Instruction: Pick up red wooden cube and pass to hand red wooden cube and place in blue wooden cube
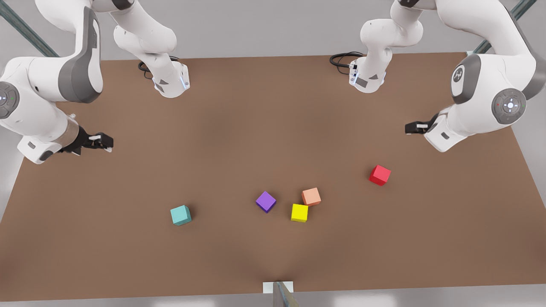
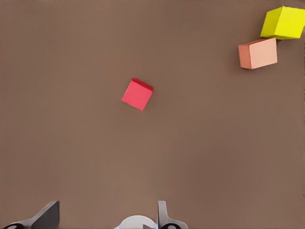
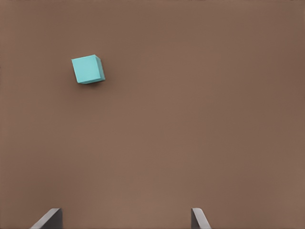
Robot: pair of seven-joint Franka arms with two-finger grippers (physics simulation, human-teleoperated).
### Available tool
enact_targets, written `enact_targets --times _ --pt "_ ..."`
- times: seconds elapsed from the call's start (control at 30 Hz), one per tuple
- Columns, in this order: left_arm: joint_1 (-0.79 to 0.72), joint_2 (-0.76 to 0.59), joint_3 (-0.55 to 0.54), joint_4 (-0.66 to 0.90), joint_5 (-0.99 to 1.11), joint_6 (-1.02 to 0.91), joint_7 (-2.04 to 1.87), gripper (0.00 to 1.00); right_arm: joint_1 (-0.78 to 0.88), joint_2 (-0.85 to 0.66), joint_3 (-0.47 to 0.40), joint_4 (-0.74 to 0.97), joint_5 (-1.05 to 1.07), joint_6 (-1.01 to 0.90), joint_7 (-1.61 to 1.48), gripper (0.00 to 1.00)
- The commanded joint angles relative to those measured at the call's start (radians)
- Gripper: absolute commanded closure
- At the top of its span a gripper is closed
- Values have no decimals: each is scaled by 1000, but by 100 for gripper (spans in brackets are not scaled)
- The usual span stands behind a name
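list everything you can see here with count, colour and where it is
red cube: 1, bright red, on the table toward the front view's right, alone
blue cube: 1, teal, toward the front view's left, alone
purple cube: 1, purple, near the middle
orange cube: 1, salmon, near the middle, right of the purple one
yellow cube: 1, yellow, close beside the orange one
table: 1, brown, under everything
cables: 2 coils, black, at the arm bases
left gripper: 1, black, above the table at the front view's right, nearest the red cube, fingers open
right gripper: 1, black, at the front view's left, fingers open
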Motion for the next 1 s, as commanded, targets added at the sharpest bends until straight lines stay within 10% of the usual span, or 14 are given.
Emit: enact_targets --times 0.0,0.4,0.97 --pt "0 -1 0 0 -2 63 8 0 -2 0 0 1 4 30 -56 0" --pt "-20 -1 144 -771 -233 1011 -797 0 -4 13 0 -25 12 27 -65 0" --pt "-85 142 143 -725 -301 1132 -1003 0 -4 23 0 -48 27 24 -66 0"
